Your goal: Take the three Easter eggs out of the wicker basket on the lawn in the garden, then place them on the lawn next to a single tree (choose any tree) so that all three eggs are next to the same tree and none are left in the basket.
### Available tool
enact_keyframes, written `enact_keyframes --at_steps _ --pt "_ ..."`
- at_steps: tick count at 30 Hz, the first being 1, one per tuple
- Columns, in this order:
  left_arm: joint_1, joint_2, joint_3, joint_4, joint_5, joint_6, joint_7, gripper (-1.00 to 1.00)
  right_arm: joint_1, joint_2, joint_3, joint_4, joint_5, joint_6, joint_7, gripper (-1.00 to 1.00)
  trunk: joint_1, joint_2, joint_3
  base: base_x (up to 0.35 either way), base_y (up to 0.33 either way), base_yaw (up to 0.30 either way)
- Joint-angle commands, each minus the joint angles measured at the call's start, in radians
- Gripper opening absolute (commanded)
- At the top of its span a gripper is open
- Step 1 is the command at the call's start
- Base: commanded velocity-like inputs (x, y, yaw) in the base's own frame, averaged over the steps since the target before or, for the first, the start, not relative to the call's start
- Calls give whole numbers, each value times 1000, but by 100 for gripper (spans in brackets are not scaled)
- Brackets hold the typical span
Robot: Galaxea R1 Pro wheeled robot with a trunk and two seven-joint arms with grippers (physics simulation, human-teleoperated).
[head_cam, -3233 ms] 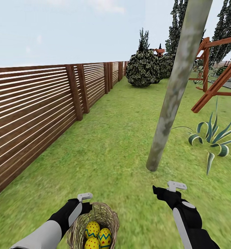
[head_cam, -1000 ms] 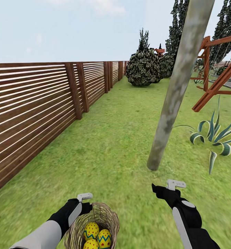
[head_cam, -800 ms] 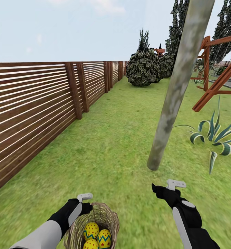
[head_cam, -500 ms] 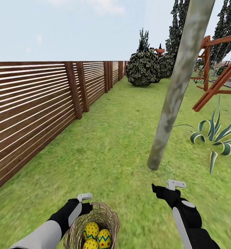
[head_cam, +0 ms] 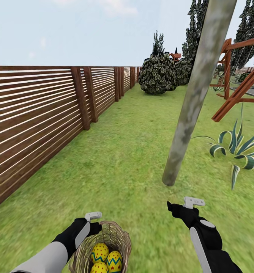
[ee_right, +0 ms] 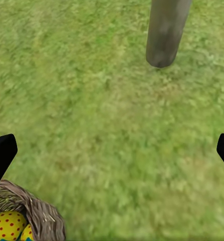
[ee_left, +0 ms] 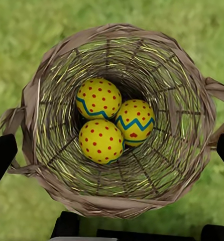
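left arm: black-and-grey forearm reaching forward and low, black two-finger left gripper (head_cam: 94, 227) spread wide, fingertips (ee_left: 1, 153) at opposite edges of the wrist view
right arm: held forward, black two-finger right gripper (head_cam: 171, 207) also spread wide, nothing gripped

Very little differs. Against the picture from about three seconds back, the whole head view has shifted a touch, so the camera moved rather than the things: the tree (head_cam: 191, 102), the striped plant (head_cam: 235, 146) and the fence (head_cam: 39, 113) all sit a shade off their former places, and the fence top lies slightly higher at the picture's left edge. The basket (head_cam: 117, 237) shows a little lower at the bottom edge, so less of the eggs (head_cam: 106, 258) can be seen, the nearest one cut shorter. The right gripper (head_cam: 182, 206) sits marginally further left. Over the last second, nothing visibly changes.
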Motion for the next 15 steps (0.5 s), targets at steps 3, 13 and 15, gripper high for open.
enact_keyframes --at_steps 3,13,15 --pt "0 1 -8 -2 11 3 8 100 0 1 -1 -1 -11 4 -8 100 12 -22 -11 0 0 0" --pt "0 1 -7 -3 11 1 7 100 -1 1 -2 -1 -11 4 -8 100 50 -92 -42 0 0 0" --pt "0 1 -7 -2 11 2 7 100 -1 1 -2 -1 -11 4 -8 100 58 -106 -48 0 0 0"
